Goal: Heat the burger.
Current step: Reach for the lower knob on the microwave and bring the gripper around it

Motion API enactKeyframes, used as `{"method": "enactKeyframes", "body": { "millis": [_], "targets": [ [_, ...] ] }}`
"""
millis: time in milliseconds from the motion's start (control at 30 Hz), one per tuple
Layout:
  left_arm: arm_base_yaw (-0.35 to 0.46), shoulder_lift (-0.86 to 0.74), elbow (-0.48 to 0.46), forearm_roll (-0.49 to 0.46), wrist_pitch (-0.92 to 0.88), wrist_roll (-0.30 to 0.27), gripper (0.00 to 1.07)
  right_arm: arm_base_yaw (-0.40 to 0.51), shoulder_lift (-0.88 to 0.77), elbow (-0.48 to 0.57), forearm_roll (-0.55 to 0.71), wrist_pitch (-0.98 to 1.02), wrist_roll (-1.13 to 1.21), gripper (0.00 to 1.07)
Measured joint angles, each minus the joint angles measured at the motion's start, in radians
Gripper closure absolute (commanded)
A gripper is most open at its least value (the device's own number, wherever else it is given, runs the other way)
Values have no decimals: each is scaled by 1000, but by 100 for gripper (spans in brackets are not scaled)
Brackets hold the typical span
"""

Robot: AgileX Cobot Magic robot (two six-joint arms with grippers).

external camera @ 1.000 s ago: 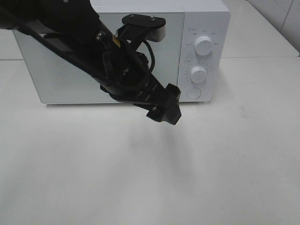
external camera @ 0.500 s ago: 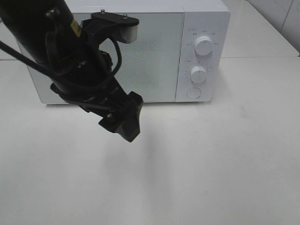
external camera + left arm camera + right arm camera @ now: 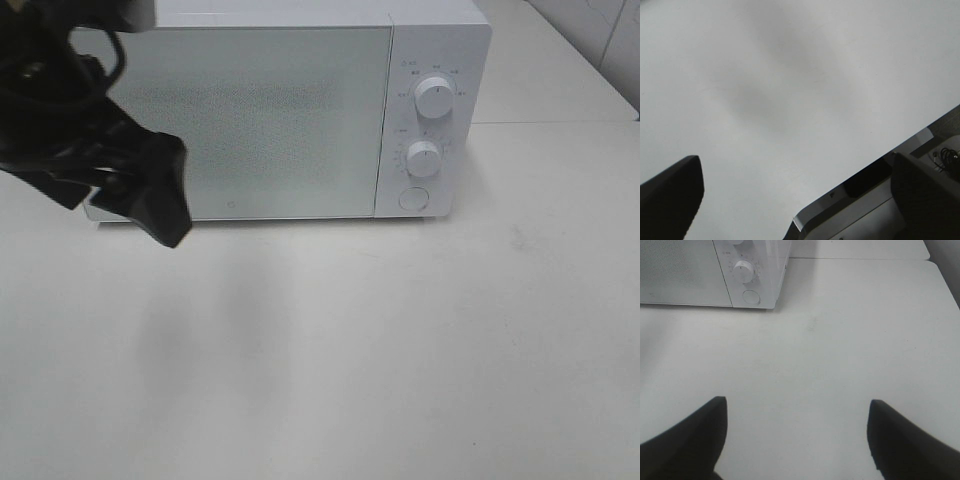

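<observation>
Microwave (image 3: 260,110) on desk (image 3: 400,350), door closed. At its left front corner: left hand (image 3: 797,165), fingers apart, empty. Over bare desk: right hand (image 3: 797,405), fingers apart, empty. The burger: not visible.

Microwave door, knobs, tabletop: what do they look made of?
Microwave door: looks like glass or clear plastic over a fine dotted mesh, pale and faintly glossy. Knobs: probably white moulded plastic, with a uniform colour and slight sheen. Tabletop: smooth white matte surface, perhaps laminate, with soft shadows and no glare.
</observation>
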Motion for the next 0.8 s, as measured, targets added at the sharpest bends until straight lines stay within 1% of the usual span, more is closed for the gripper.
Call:
{"method": "enactKeyframes", "body": {
  "millis": [33,67,100,133,167,200,233,267,300,333,367,400,433,467,500,533,567,600,633,700,733,767,800],
  "targets": [
    [0,0,0,0,0,0,10,0,0,0,0,0,0,31],
    [75,-33,34,-27,5,21,10,0,0,0,0,0,0,31],
    [114,-54,53,-38,10,31,10,0,0,0,0,0,0,31],
    [114,-54,53,-38,10,31,10,0,0,0,0,0,0,31],
    [185,-103,88,-51,19,44,10,0,0,0,0,0,0,31],
    [225,-129,107,-56,24,46,10,0,0,0,0,0,0,31],
    [225,-129,107,-56,24,46,10,0,0,0,0,0,0,31],
    [296,-181,141,-57,32,55,10,0,0,0,0,0,0,31],
    [326,-204,156,-58,32,57,10,0,0,0,0,0,0,31],
    [326,-204,156,-58,32,57,10,0,0,0,0,0,0,31],
    [402,-264,191,-58,34,62,10,0,0,0,0,0,0,31],
    [438,-294,209,-58,34,64,10,0,0,0,0,0,0,31],
    [438,-294,209,-58,34,64,10,0,0,0,0,0,0,31],
    [503,-348,241,-58,37,71,10,0,0,0,0,0,0,31],
    [536,-377,260,-58,40,71,10,0,0,0,0,0,0,31],
    [536,-377,260,-58,40,71,10,0,0,0,0,0,0,31],
    [583,-431,293,-57,39,71,10,0,0,0,0,0,0,31],
    [609,-489,331,-55,28,71,10,0,0,0,0,0,0,31],
    [609,-489,331,-55,28,71,10,0,0,0,0,0,0,31],
    [616,-556,367,-50,16,71,10,0,0,0,0,0,0,31],
    [616,-556,367,-50,16,71,10,0,0,0,0,0,0,31],
    [616,-623,403,-34,5,71,10,0,0,0,0,0,0,31],
    [616,-650,419,-29,2,71,10,0,0,0,0,0,0,31]
  ]
}}
